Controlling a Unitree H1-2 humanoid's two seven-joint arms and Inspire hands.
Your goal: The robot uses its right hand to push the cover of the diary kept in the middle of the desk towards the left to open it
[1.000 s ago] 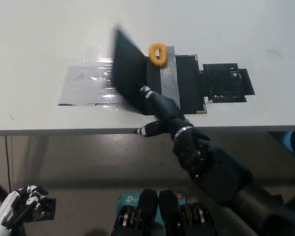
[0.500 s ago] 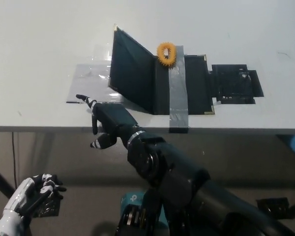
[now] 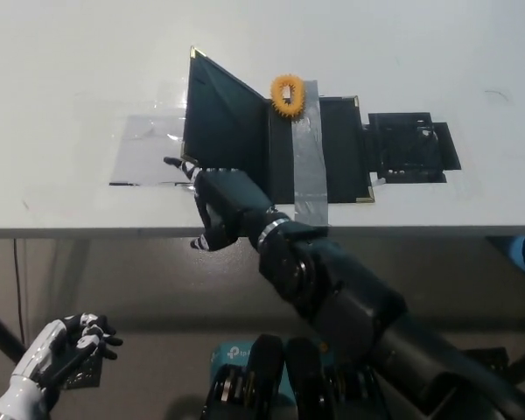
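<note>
white desk (image 3: pixel 70 70), diary (image 3: pixel 319 162) mid-desk near the front edge, taped down by a grey strip. cover (image 3: pixel 223 131) stands half raised, tilted, not yet flat. right hand (image 3: pixel 223 206) just below the cover's lower corner, fingers spread, gripping nothing. judged mid-push; next: press cover further left. left hand (image 3: pixel 66 346) rests low, fingers curled.

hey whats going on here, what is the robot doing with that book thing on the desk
The robot is opening a dark diary that is taped to the desk. Its black right hand is at the lower edge of the raised cover, fingers spread, holding nothing. The cover stands partly open, tilted up rather than lying flat on the left. An orange ring sits at the top of the spine. The white left hand rests low, below the desk edge.
</note>
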